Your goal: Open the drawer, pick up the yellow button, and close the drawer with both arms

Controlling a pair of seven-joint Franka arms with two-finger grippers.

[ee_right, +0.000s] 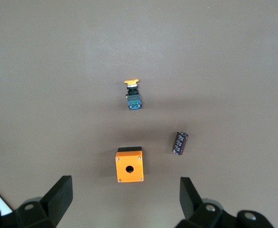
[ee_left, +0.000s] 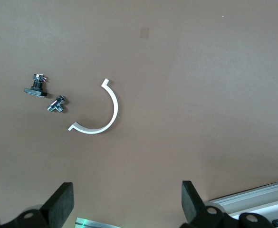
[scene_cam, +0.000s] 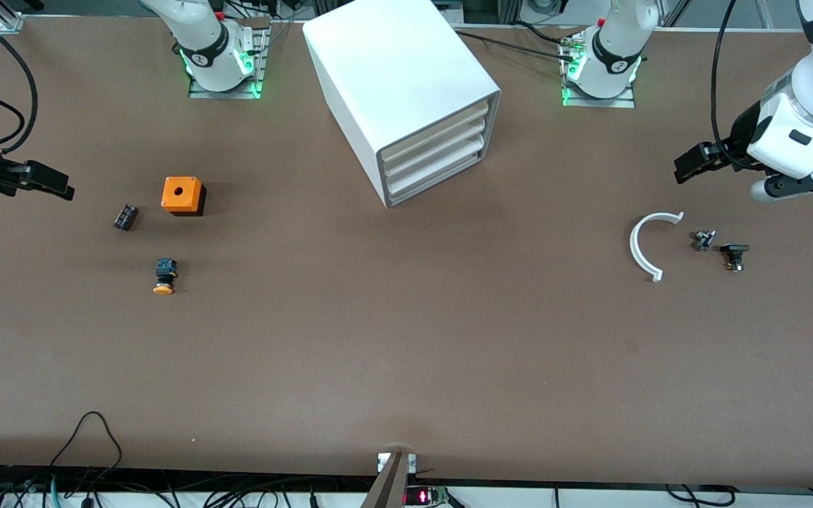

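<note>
The white cabinet (scene_cam: 406,77) stands at the robots' side of the table, mid-table. Its topmost drawer (scene_cam: 436,128) is shut, as are the two below it. The button (scene_cam: 164,276) lies on its side on the table toward the right arm's end; the right wrist view shows its orange cap and black body (ee_right: 133,94). My right gripper (scene_cam: 43,180) hangs open and empty over the table's right-arm end (ee_right: 124,199). My left gripper (scene_cam: 692,164) hangs open and empty over the left arm's end (ee_left: 124,206).
An orange cube with a hole (scene_cam: 182,195) and a small black component (scene_cam: 125,216) lie beside the button, farther from the front camera. A white curved strip (scene_cam: 650,245) and two small parts, one black and one silver, lie under the left gripper's area.
</note>
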